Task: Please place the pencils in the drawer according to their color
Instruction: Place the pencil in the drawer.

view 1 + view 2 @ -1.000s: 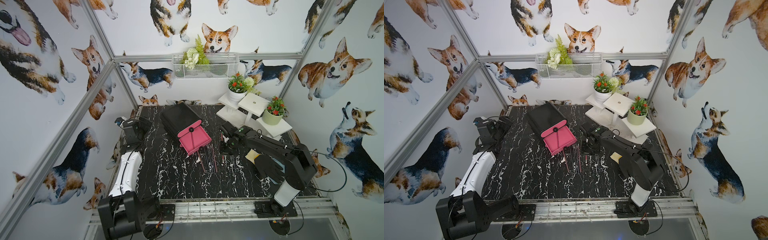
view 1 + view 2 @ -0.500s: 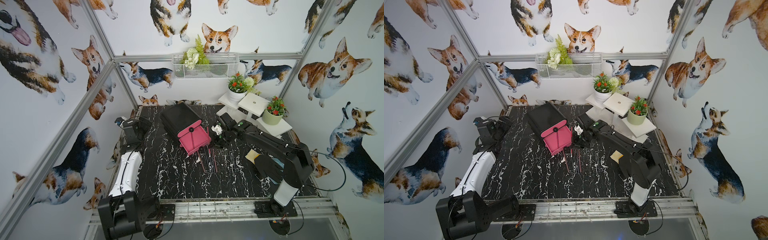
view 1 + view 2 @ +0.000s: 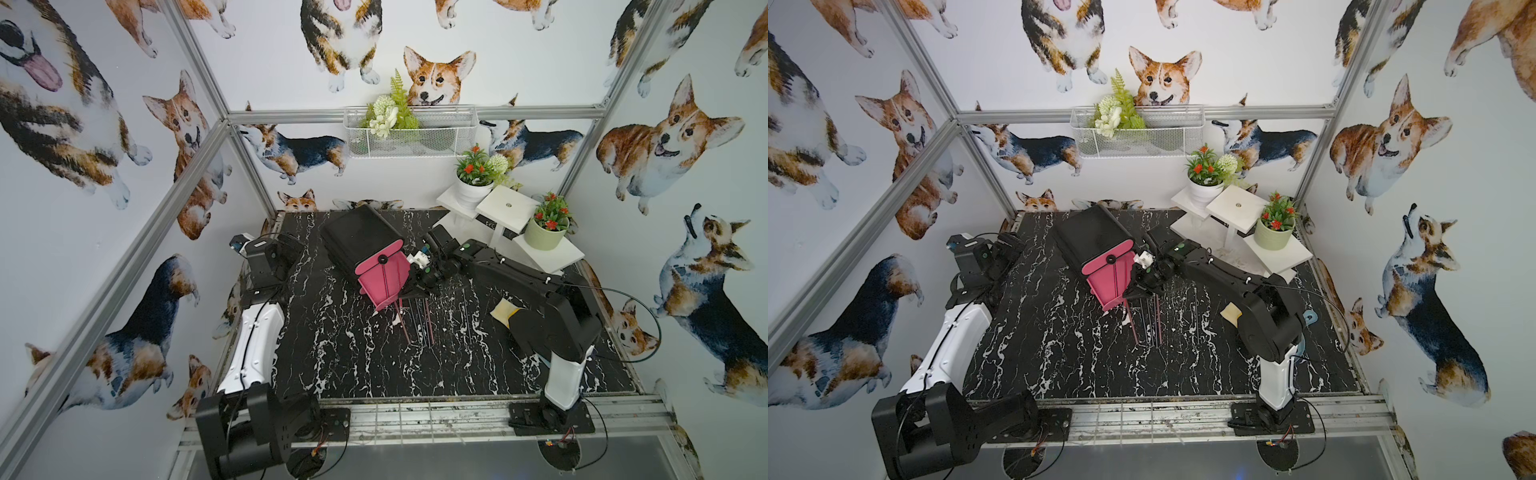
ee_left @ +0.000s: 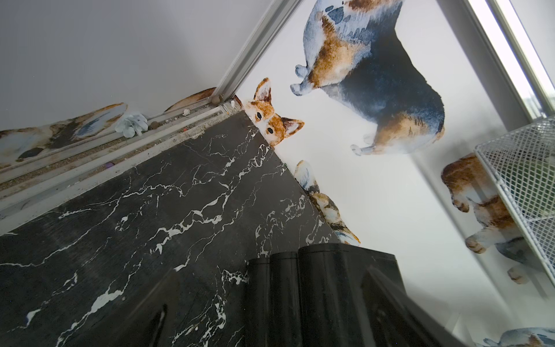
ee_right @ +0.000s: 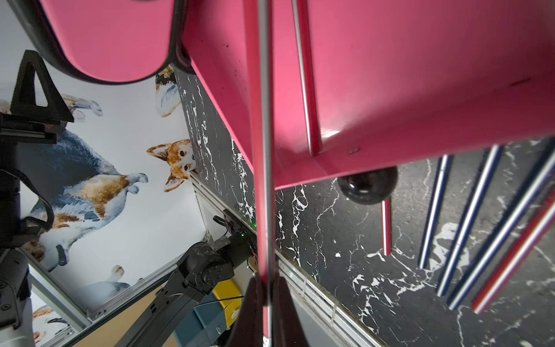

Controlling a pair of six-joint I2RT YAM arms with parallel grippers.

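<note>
Pencil (image 5: 264, 180) sits clamped in right end effector (image 5: 266, 284), over drawer (image 5: 420, 75).

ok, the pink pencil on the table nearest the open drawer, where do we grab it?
Mid-shaft, from straight above, jaws across its width. The pink pencil lies flat on the table, its far end is by the open drawer, and dark pencils lie close beside it, so a sideways approach looks blocked.
</note>
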